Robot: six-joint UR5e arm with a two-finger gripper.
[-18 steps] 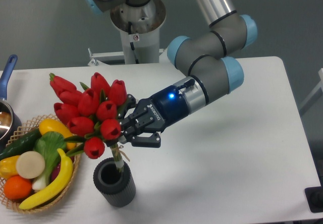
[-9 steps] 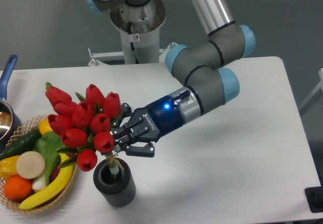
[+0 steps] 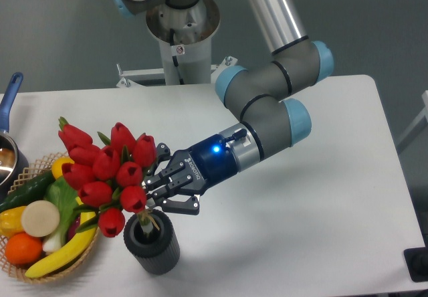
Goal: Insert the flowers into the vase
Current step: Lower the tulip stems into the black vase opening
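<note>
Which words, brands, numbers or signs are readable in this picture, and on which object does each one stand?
"ROBOTIQ": white letters on the dark body of the gripper, small but legible.
Small label with a red mark on the robot base: too small to read.
No other text is visible.

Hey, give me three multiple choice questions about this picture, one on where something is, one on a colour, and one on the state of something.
1. Where is the wicker basket of fruit and vegetables?
A. At the table's left edge
B. At the table's right edge
C. Behind the robot base

2. What colour are the buds of the flowers?
A. Yellow
B. Red
C. White

3. What is the state of the gripper?
A. Open and empty
B. Shut on the vase
C. Shut on the flowers

Answers:
1. A, the basket sits at the lower left, beside the vase.
2. B, every bud is red among green leaves.
3. C, the fingers clasp the bunch, whose stems dip into the vase's mouth.
</note>
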